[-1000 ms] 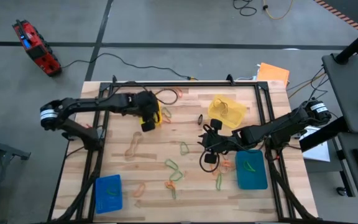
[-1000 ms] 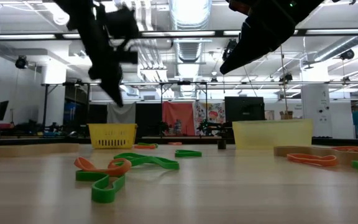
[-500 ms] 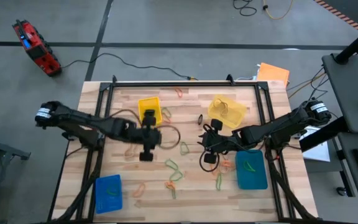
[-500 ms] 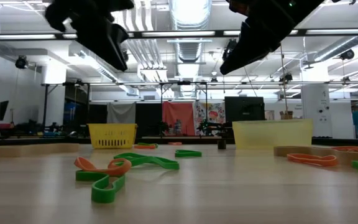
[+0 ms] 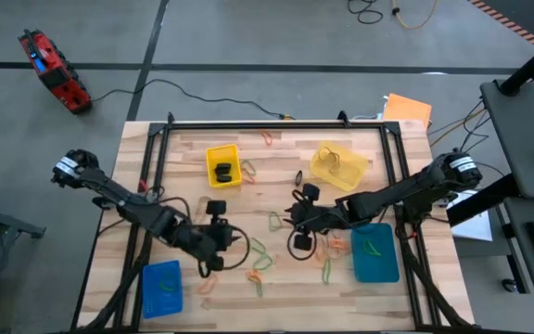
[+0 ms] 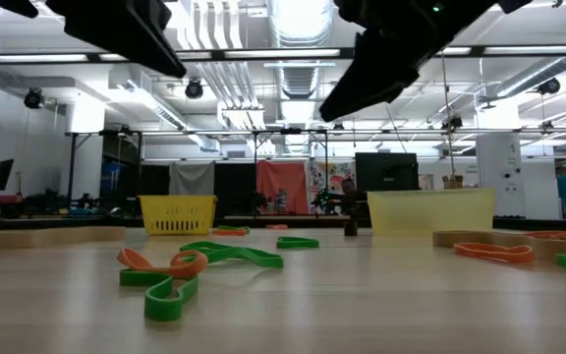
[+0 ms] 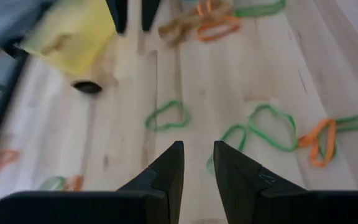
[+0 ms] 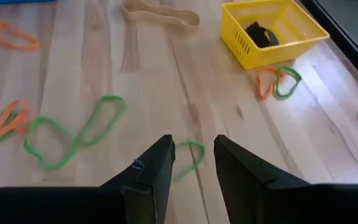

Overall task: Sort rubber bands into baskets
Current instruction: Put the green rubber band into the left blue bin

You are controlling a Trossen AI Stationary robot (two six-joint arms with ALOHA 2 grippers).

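Watching from the right wrist camera, I saw the right gripper (image 8: 193, 163) well above the table (image 5: 276, 190), near its middle. Its fingers were apart and held nothing. The nearest of the rubber bands, a green band (image 8: 192, 155), lay just ahead of the fingertips and was partly hidden by them. It was a flattened loop, and its long axis seemed to run slantwise across the gap between the fingers, not along it.

I judged this to be the first danger. A thin band lying flat on wood could slip under the fingers if they closed too high, and a slanted loop might be caught at only one end.

A little farther off lay an orange and green pair (image 8: 8, 121), touching each other, so one pinch there could lift two colours together.

The left gripper (image 7: 197, 168) hung over the near middle of the table, also parted and empty. Its camera showed the other arm's fingers ahead, so I thought the two arms could collide over the same bands.

Farther on lay a tan band (image 8: 160, 14), stretched long, with its axis crosswise to my view. Beyond it stood the bright yellow basket (image 8: 303, 34), with a black band (image 8: 263, 34) inside. The teal basket (image 5: 375, 264) was beside the right arm.
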